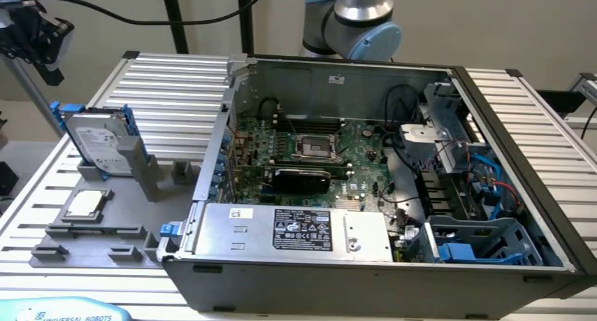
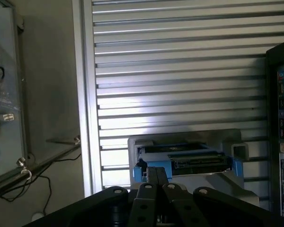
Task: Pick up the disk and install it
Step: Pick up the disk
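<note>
Plainly the black hand is clenched, its fingers pressed together on nothing, and it hangs above the ribbed aluminium table. Below the hand and well apart from it, the flat silver-grey disk with white label and blue plastic carrier bracket stands on edge in a grey plastic holder. Beyond the disk from the hand sits an open grey metal computer case.
</note>
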`<state>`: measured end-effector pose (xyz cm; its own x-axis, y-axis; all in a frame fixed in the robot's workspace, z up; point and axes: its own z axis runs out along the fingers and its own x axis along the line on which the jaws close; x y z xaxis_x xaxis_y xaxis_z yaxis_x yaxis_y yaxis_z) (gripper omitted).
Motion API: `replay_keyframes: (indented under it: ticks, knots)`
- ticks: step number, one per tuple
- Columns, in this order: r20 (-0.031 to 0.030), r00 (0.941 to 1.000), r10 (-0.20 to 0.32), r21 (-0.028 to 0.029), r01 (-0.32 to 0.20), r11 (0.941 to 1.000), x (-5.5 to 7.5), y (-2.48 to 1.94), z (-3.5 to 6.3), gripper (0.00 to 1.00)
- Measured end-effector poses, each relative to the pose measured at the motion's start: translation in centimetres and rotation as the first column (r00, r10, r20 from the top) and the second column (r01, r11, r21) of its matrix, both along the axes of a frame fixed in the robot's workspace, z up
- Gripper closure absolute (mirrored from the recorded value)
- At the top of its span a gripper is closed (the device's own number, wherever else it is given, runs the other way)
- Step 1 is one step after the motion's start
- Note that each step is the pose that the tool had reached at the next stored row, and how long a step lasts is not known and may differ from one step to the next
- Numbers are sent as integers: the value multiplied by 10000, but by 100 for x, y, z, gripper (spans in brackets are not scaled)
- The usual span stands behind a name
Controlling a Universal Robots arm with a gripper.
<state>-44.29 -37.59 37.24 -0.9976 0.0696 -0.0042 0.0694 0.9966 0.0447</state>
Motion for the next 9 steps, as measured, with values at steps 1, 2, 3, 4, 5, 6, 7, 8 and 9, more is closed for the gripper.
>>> replay_keyframes:
  ticks: [1,2,3,4,5,6,7,8,9]
  knots:
    - [0,10000,21,6,-21,10000,15,-1,0,89]
    - [0,10000,57,8,-57,10000,33,-1,0,89]
    - [-1,9999,125,9,-125,9999,47,-2,-1,89]
    - [0,9997,253,10,-253,9997,53,-1,-4,89]
    - [2,9992,408,10,-408,9992,55,-1,-9,89]
    - [2,9983,586,10,-586,9983,56,-1,-12,89]
    - [0,9971,767,9,-767,9971,56,-1,-15,89]
    - [-1,9955,946,9,-946,9955,57,-1,-19,89]
    - [-1,9936,1126,9,-1126,9936,57,-1,-23,89]
